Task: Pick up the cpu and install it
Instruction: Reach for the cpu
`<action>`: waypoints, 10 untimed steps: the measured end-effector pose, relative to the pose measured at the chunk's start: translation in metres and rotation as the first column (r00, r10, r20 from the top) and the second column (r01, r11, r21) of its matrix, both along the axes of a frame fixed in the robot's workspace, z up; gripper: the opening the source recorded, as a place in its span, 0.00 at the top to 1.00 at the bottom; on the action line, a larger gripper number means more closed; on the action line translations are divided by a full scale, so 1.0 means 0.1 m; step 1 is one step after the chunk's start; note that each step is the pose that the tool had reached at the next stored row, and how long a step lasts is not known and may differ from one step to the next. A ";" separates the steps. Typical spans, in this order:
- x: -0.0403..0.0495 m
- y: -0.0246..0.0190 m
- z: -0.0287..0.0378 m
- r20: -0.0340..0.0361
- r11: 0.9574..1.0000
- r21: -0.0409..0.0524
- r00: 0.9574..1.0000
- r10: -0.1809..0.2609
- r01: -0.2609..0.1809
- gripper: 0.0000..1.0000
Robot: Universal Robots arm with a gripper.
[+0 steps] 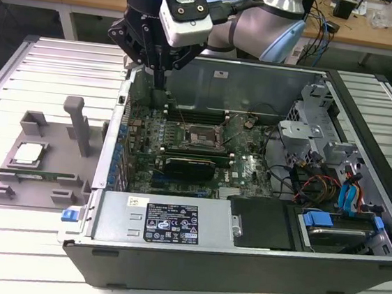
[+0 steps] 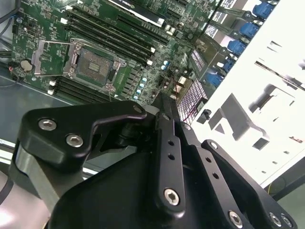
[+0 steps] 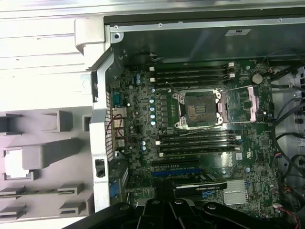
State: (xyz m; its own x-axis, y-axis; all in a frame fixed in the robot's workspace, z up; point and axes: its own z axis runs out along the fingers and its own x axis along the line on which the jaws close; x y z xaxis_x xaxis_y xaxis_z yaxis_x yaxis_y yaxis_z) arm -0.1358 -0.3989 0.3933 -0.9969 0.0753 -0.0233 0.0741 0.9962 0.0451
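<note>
Hangs over the motherboard's [image 1: 244, 167] edge with gripper [image 1: 159, 80] pinched closed and empty, with the cpu [image 1: 28, 152] unpicked in the grey holder [image 1: 38, 185] outside the case [image 1: 253, 269] and the socket [image 1: 199, 135] bare.

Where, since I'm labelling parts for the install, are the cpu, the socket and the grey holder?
cpu [image 1: 28, 152]: exterior view, middle of its silver top.
socket [image 3: 200, 109]: first wrist view, dark centre inside the metal frame.
grey holder [image 1: 80, 131]: exterior view, its upright post.

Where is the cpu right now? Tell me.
The cpu lies on the grey holder at the exterior view's left, outside the computer case.
</note>
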 end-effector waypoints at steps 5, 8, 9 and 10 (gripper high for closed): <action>-0.034 0.000 0.000 0.000 1.000 0.000 1.000 0.000 0.000 0.89; -0.066 0.000 0.000 0.000 1.000 0.000 1.000 0.000 0.000 0.89; -0.078 0.000 0.001 0.000 1.000 0.000 1.000 0.000 0.000 0.89; -0.094 0.000 0.000 0.000 1.000 0.000 1.000 0.000 0.000 0.89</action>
